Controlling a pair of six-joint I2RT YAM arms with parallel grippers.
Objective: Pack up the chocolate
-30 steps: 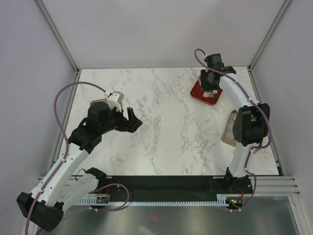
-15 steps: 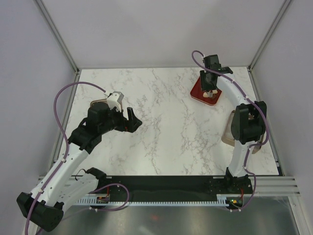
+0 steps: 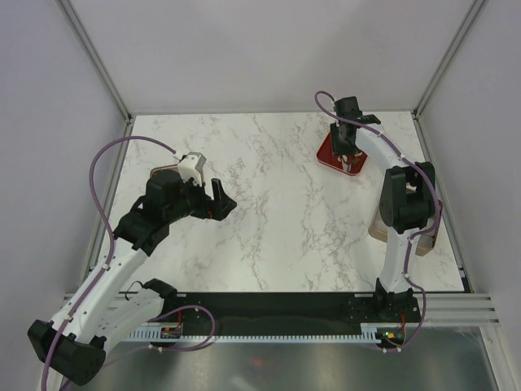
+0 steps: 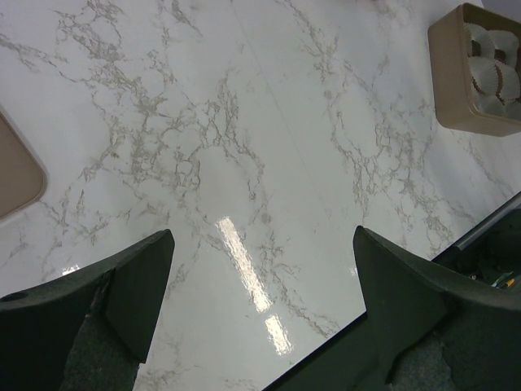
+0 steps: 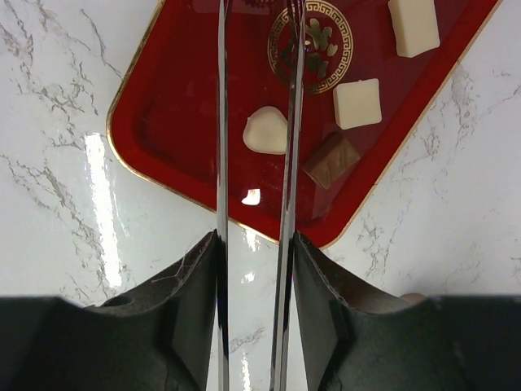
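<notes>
The red tray (image 5: 171,106) with a gold emblem holds the chocolate: a cream-white lump (image 5: 262,130), a white square (image 5: 356,103), a white bar (image 5: 413,26) and a brown piece (image 5: 332,160). My right gripper (image 5: 255,240) is shut on a pair of metal tongs (image 5: 221,122). Their two blades reach out over the tray, and the cream-white lump lies between them. The blade tips run off the top of the right wrist view. In the top view the right gripper (image 3: 346,140) hangs over the tray (image 3: 328,155). My left gripper (image 4: 262,244) stands open over bare marble.
A tan box (image 4: 456,77) with white paper cups sits at the right of the left wrist view, and shows in the top view (image 3: 378,221) beside the right arm. A tan lid (image 4: 15,175) lies by the left arm. The table's near edge is close to the left gripper.
The right gripper has come down a little over the tray with the tongs. The left arm has not moved.
</notes>
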